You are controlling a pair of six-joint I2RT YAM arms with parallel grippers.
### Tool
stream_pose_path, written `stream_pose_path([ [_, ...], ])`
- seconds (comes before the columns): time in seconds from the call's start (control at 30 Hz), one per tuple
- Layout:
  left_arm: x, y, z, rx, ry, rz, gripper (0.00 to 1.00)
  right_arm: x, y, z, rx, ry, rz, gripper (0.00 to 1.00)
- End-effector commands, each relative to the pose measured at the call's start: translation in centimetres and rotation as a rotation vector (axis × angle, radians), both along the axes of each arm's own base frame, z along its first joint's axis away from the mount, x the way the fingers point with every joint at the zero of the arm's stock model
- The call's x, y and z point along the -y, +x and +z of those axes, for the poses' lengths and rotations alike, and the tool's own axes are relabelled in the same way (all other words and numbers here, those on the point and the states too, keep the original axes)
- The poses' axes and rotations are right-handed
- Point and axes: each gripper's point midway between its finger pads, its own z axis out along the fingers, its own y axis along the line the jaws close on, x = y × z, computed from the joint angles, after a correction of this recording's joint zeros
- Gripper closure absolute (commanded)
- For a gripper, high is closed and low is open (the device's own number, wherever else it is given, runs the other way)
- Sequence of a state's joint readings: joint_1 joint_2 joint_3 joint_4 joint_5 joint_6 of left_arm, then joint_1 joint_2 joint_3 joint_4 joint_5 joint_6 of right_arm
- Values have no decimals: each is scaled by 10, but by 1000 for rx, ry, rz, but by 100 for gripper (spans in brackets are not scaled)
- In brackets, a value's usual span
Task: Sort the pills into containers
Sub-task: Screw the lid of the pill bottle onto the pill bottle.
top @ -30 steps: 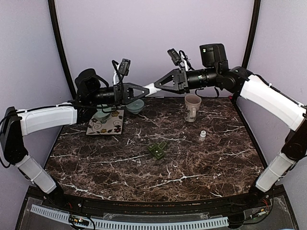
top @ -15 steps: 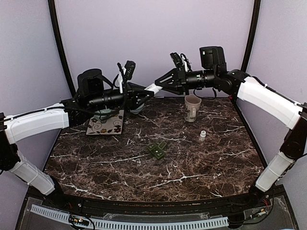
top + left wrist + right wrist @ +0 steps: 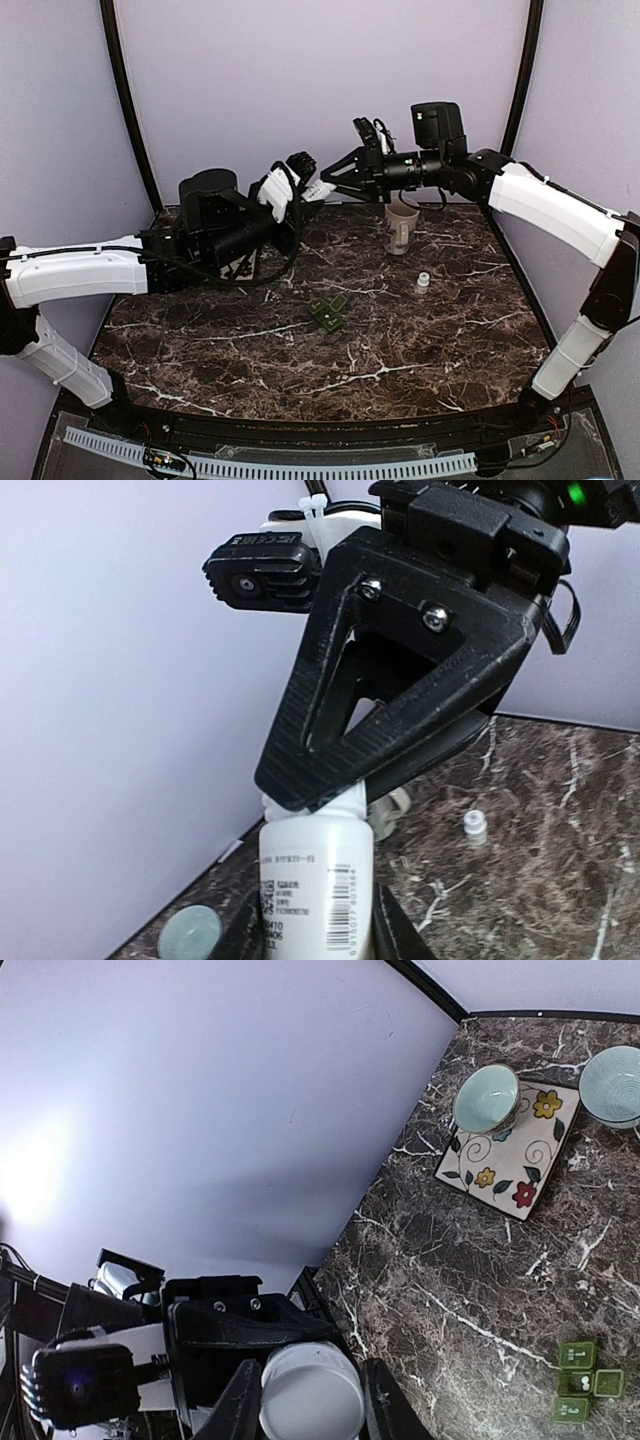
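A white pill bottle (image 3: 303, 190) hangs high over the table's back edge, held between both arms. My left gripper (image 3: 318, 935) is shut on the bottle's labelled body (image 3: 315, 880). My right gripper (image 3: 312, 1400) is shut on its white cap (image 3: 312, 1392), and in the left wrist view its black fingers (image 3: 400, 680) cover the bottle's top. The pills are hidden inside the bottle. The containers, a small dark green box (image 3: 328, 312) of compartments, lie near the table's middle; in the right wrist view the green box (image 3: 580, 1382) shows pale specks in one open compartment.
A cream mug (image 3: 402, 222) stands at the back right, with a small white cap-like piece (image 3: 423, 281) in front of it. At the back left, a teal bowl (image 3: 487, 1098) sits on a flowered tile (image 3: 510, 1145), and a second bowl (image 3: 612, 1085) stands beside it.
My left gripper has barely moved, and its wrist has turned upward under the bottle. My right gripper has kept hold of the cap and sunk slightly.
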State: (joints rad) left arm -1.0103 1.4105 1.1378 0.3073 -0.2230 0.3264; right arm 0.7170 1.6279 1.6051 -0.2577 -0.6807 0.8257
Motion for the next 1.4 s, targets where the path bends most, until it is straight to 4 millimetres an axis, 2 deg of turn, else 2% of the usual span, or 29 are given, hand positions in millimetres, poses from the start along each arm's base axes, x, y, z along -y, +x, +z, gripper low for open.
stream_pose_path([
  [0.0, 32, -38, 56, 329, -64, -22, 100, -40, -46, -46, -122, -54, 191, 100],
  [0.23, 48, -43, 48, 525, 56, 122, 100, -43, -41, -51, -137, -76, 175, 100],
  [0.5, 44, -42, 46, 553, 72, 178, 100, -41, -37, -49, -142, -82, 156, 100],
  [0.57, 44, -43, 43, 535, 74, 163, 92, -40, -36, -49, -142, -81, 152, 100],
  [0.6, 43, -44, 41, 525, 76, 153, 81, -40, -37, -48, -140, -79, 153, 100],
  [0.63, 43, -44, 40, 513, 80, 148, 74, -40, -36, -48, -139, -79, 150, 100],
  [0.73, 41, -47, 36, 472, 76, 120, 59, -38, -34, -46, -134, -75, 144, 100],
  [0.9, 34, -50, 29, 389, 76, 83, 42, -36, -32, -41, -119, -66, 133, 100],
  [1.2, 8, -48, 20, 231, 44, 95, 39, -32, -28, -33, -95, -50, 113, 100],
  [1.37, -20, -50, 25, 124, -29, 114, 37, -27, -23, -29, -70, -48, 92, 100],
])
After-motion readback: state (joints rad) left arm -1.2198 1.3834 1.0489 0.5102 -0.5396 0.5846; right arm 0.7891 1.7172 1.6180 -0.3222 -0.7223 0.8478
